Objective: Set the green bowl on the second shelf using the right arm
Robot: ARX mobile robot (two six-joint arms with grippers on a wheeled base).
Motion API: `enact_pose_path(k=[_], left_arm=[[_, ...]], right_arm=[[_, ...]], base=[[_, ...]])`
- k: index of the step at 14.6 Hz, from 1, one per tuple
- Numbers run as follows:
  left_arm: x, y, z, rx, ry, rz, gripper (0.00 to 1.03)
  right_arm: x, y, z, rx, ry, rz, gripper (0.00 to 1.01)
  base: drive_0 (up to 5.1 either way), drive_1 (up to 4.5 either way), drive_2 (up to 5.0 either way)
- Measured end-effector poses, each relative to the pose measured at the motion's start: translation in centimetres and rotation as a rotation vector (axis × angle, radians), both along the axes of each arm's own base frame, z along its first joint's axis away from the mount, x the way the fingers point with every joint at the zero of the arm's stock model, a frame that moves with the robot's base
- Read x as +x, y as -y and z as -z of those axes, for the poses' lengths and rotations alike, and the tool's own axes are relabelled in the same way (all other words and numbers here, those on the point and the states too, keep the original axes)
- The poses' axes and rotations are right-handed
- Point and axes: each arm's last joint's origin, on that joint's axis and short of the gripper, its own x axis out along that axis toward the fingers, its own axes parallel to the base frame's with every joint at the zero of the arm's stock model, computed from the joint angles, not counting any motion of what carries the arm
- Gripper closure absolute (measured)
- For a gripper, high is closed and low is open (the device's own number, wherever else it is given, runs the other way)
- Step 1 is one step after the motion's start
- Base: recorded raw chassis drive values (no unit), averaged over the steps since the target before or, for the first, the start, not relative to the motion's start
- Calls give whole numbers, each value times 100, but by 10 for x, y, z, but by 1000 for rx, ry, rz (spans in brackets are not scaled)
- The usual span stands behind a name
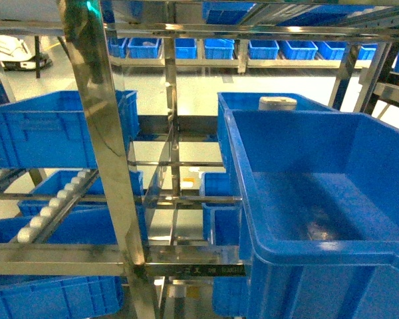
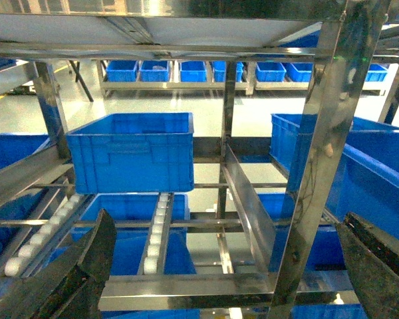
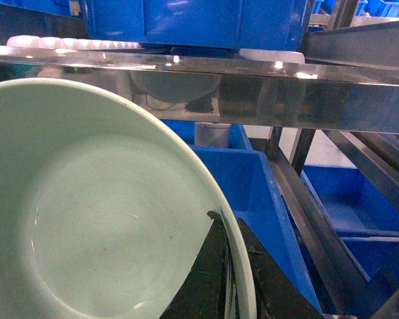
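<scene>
Black fingers (image 3: 206, 279) of the right gripper (image 3: 227, 282) pinch the green bowl's (image 3: 93, 219) rim at lower centre. A steel rail (image 3: 206, 80) crosses above, blue crate (image 3: 253, 193) beyond. Left gripper (image 2: 219, 279) fingers spread wide at lower corners.

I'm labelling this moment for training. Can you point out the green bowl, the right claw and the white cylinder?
green bowl (image 3: 100, 219): right wrist view, inner floor.
right claw (image 3: 227, 279): right wrist view, on the bowl's rim.
white cylinder (image 1: 277, 103): head view, its top.
</scene>
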Motion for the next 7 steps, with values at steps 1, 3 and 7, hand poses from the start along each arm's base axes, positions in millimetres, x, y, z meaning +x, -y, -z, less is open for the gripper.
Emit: enact_pose_path(k=[1, 3, 7], left_arm=[[0, 0, 0, 0, 2, -1, 5], [0, 0, 0, 0, 2, 0, 5], [0, 0, 0, 0, 2, 0, 5]], right_arm=[[0, 0, 0, 0, 1, 0, 99], [0, 0, 0, 0, 2, 0, 99], [16, 1, 28, -19, -90, -20, 99]], base=[[4, 437, -430], [4, 437, -430], [2, 218, -215]])
